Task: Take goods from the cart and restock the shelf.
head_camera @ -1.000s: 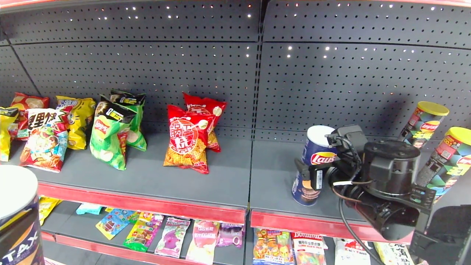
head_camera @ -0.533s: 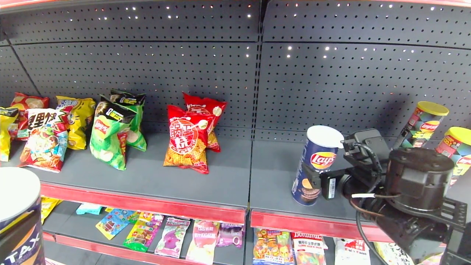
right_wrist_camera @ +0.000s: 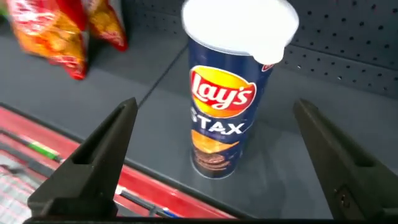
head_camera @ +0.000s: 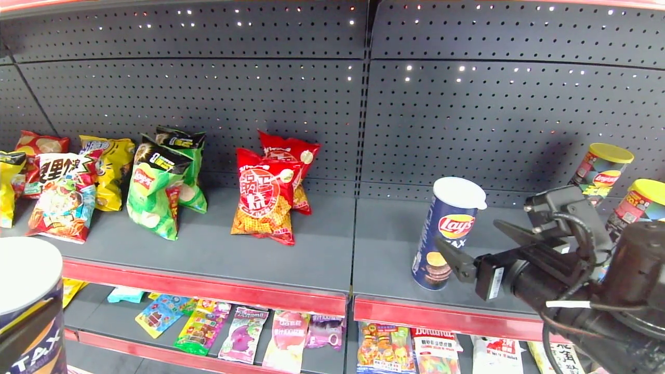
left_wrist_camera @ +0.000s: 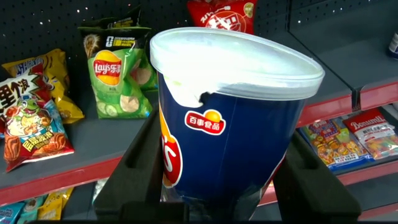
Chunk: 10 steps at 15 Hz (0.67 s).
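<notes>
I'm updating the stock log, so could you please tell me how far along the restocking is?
Done: one blue can stands upright on the shelf, free of the open right gripper. In hand: the left gripper grips a second can. Left: setting that can on the shelf.
</notes>
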Tool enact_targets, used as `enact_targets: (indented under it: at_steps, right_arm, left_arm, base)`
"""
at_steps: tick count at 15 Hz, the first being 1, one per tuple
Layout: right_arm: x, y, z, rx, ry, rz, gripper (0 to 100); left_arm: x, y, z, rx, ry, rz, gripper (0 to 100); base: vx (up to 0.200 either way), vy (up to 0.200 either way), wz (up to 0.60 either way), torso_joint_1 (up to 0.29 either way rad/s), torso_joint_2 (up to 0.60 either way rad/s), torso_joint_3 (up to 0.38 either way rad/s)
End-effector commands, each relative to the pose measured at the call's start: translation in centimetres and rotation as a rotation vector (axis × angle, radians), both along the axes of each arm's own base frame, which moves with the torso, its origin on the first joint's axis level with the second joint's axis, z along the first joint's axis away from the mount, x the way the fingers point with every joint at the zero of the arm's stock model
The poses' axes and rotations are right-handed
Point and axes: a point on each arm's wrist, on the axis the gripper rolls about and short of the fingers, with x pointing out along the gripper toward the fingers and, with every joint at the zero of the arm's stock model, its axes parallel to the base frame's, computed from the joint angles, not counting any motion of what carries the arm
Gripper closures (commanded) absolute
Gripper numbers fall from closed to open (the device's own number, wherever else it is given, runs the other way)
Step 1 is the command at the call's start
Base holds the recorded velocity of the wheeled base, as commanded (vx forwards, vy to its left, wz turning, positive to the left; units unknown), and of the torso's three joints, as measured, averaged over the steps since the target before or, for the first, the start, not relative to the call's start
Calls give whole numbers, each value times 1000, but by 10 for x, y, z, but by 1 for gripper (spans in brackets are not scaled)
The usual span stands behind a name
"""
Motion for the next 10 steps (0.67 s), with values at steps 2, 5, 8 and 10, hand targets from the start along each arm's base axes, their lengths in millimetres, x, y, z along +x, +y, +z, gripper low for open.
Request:
enact_targets:
  at_steps: [2, 5, 8, 10]
  right_arm:
    - [-24, -21, 4, -5, -40, 26, 0]
    - [-41, -46, 13, -113, -136, 165, 0]
    - [-50, -65, 34, -145, -184, 163, 0]
    - [-71, -88, 41, -164, -153, 85, 0]
  left_arm:
    - [2, 0, -1, 1, 11, -3, 100]
    - [6, 0, 0, 1, 25, -7, 100]
    - [11, -1, 5, 2, 31, -6, 100]
    - [15, -1, 11, 1, 27, -10, 100]
  base:
    - [0, 0, 0, 0, 0, 0]
    - [0, 0, 0, 0, 0, 0]
    - [0, 0, 0, 0, 0, 0]
    - [0, 0, 0, 0, 0, 0]
